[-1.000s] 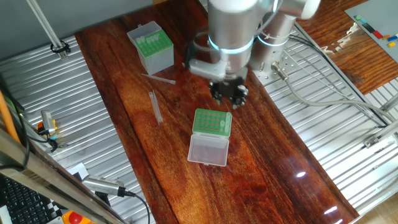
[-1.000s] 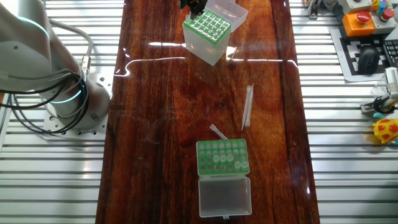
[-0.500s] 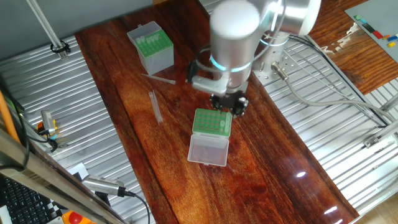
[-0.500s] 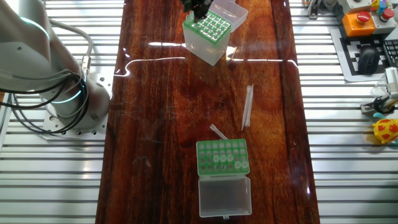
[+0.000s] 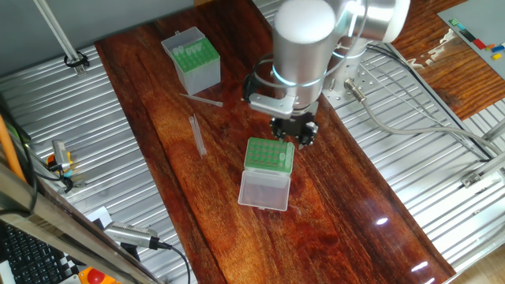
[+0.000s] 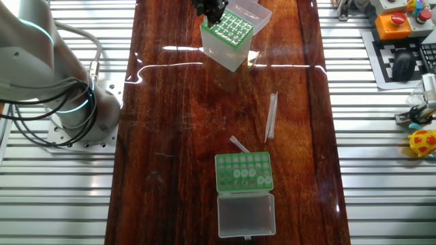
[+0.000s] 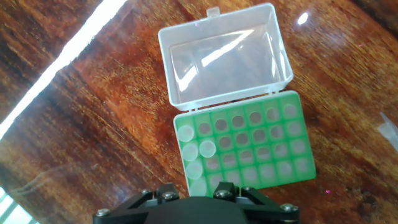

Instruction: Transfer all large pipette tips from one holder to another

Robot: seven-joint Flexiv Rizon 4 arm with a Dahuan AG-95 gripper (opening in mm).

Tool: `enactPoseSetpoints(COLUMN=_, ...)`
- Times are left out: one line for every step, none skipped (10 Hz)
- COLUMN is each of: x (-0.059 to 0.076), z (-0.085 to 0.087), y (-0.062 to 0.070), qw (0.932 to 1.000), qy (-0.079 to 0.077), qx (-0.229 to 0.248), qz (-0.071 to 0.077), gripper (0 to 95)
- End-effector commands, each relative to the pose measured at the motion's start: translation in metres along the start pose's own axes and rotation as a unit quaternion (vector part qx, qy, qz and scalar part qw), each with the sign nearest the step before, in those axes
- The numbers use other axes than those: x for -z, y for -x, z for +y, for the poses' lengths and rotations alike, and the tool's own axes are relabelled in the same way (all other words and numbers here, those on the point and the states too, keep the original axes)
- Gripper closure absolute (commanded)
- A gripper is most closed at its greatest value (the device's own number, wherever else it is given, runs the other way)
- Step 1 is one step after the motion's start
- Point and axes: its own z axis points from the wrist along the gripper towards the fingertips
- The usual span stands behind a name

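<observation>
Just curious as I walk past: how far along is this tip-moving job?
Partway. A few tips sit in the open rack below the fingers; most holes are empty. The other rack holds tips too, and three loose tips lie on the table. None is held.

Materials and finishes on the bench

Table [image 5: 347, 197]: reddish wood, grained, highly glossy, throwing back bright streaks of light. Surrounding bench [image 5: 71, 118]: ribbed bare metal, dull sheen. Low rack [image 7: 245, 146]: smooth green plastic, matt, with a clear glossy plastic lid [image 7: 224, 53]. Tall box [image 5: 192, 59]: cloudy whitish plastic walls, green plastic top. Loose tips [image 6: 270, 117]: pale translucent plastic. Robot arm [image 5: 304, 39]: smooth silver-grey casing, satin finish.
</observation>
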Motion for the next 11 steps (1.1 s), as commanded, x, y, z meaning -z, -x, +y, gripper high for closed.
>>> enactPoseSetpoints(x=-0.0008, z=-0.0007, y=0.0017, qw=1.0, qy=-0.002, qx=-0.001, qz=-0.002, gripper=57.0)
enactPoseSetpoints(x=-0.0009, z=-0.0006, y=0.0019, qw=1.0, qy=-0.003, qx=-0.002, qz=-0.004, gripper=57.0)
enactPoseSetpoints(x=-0.0013, z=-0.0004, y=0.0021, qw=1.0, qy=-0.004, qx=-0.003, qz=-0.004, gripper=57.0)
enactPoseSetpoints(x=-0.0015, z=-0.0005, y=0.0024, qw=1.0, qy=-0.005, qx=-0.005, qz=-0.004, gripper=57.0)
enactPoseSetpoints(x=-0.0021, z=-0.0005, y=0.0026, qw=0.9999, qy=-0.006, qx=-0.006, qz=-0.006, gripper=76.0)
enactPoseSetpoints(x=-0.0024, z=-0.0009, y=0.0033, qw=0.9999, qy=-0.009, qx=-0.009, qz=-0.01, gripper=76.0)
enactPoseSetpoints(x=-0.002, z=-0.0013, y=0.0041, qw=0.9998, qy=-0.01, qx=-0.01, qz=-0.011, gripper=76.0)
enactPoseSetpoints(x=-0.002, z=-0.0014, y=0.0043, qw=0.9998, qy=-0.011, qx=-0.01, qz=-0.013, gripper=76.0)
enactPoseSetpoints(x=-0.0025, z=-0.0015, y=0.0044, qw=0.9997, qy=-0.012, qx=-0.009, qz=-0.017, gripper=76.0)
enactPoseSetpoints(x=-0.0028, z=-0.0016, y=0.0045, qw=0.9997, qy=-0.013, qx=-0.009, qz=-0.018, gripper=76.0)
enactPoseSetpoints(x=-0.003, z=-0.002, y=0.0052, qw=0.9997, qy=-0.013, qx=-0.01, qz=-0.019, gripper=76.0)
